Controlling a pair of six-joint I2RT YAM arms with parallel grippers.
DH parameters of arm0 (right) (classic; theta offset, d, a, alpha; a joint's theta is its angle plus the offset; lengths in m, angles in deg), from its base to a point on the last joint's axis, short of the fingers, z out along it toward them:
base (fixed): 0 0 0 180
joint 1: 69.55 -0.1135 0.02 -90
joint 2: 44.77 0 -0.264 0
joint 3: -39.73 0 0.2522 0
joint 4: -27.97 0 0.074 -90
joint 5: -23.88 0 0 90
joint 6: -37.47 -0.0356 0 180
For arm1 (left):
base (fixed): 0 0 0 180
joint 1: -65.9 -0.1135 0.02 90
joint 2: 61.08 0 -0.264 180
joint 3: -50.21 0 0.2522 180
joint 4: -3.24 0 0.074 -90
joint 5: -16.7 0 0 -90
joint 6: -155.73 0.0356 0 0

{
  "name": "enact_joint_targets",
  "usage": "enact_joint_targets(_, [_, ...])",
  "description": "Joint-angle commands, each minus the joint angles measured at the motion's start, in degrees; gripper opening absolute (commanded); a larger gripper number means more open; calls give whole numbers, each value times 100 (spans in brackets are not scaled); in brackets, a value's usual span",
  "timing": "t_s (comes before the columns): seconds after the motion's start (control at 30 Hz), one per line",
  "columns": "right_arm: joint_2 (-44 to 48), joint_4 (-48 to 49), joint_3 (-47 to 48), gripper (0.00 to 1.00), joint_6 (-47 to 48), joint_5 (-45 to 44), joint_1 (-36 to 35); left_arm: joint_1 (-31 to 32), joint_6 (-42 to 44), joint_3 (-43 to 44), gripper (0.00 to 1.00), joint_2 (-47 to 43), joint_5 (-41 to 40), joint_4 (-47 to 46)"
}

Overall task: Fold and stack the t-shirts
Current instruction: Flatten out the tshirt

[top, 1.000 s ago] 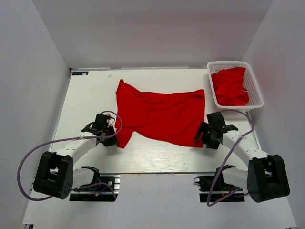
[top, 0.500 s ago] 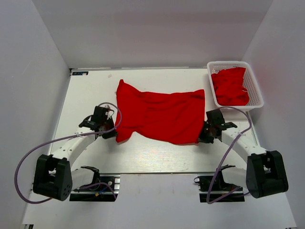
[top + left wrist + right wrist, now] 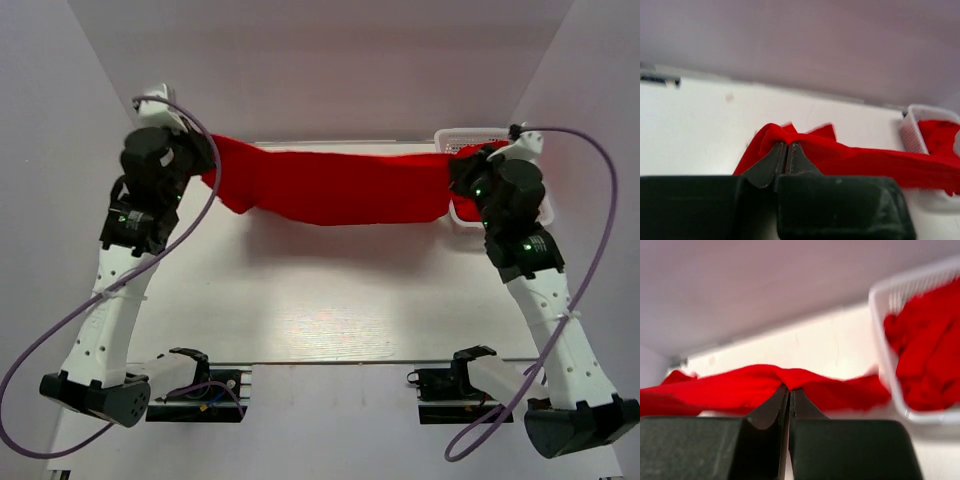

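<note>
Top external view: one red t-shirt (image 3: 340,187) hangs stretched above the table (image 3: 330,300) between both raised arms; left gripper (image 3: 786,146) pinched closed on its left end; right gripper (image 3: 789,389) clamped on its right end, beside the basket (image 3: 470,133) holding more shirts (image 3: 925,355).

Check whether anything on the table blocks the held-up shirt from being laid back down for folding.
Nothing visible does. The left gripper and right gripper hold the shirt stretched in the air, and the table beneath it is bare. Only the basket of other shirts stands near, at the far right corner.
</note>
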Motion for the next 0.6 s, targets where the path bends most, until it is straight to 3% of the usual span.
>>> enact_joint_targets(0.0, [239,755,558,0,460,-578,-2,18,673,995,0,-50,-252,-247])
enact_joint_targets(0.23, [415,1072,1998,0,1391,-668,7,18,1868,2448,0,3,-182,-379])
enact_joint_targets(0.57, [678,852,3334,0,1972,-175,7,-88,2607,4065,0,-322,126,-440])
